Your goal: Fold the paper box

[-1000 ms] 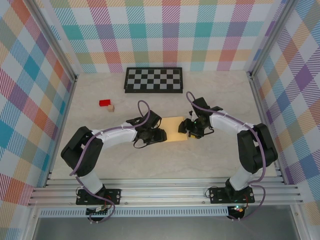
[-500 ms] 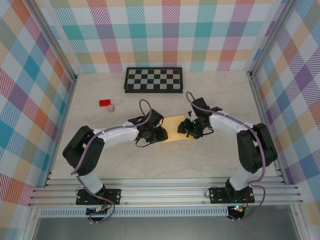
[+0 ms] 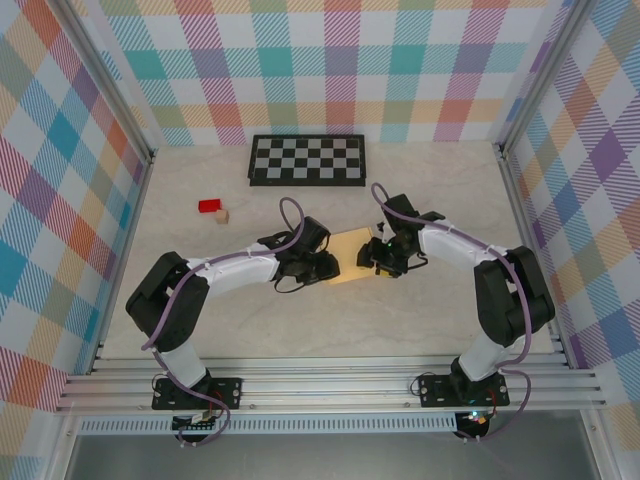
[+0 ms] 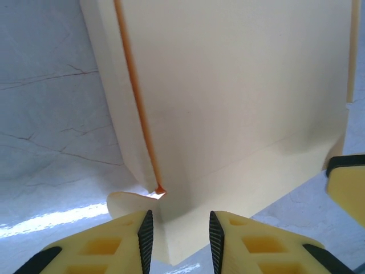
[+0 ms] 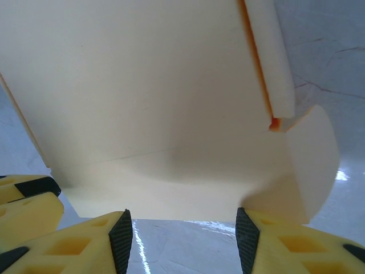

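The top external camera hangs high over the near edge of the desk and looks steeply down across all of it from afar. Each wrist camera sits right behind its own gripper, the left gripper and the right gripper, facing forward along it from very near. All three views share the paper box and the desk beside it.

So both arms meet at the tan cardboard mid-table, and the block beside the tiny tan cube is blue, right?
Not blue: the top view shows the block beside the tiny tan cube is red. The rest holds, the tan cardboard mid-table included.
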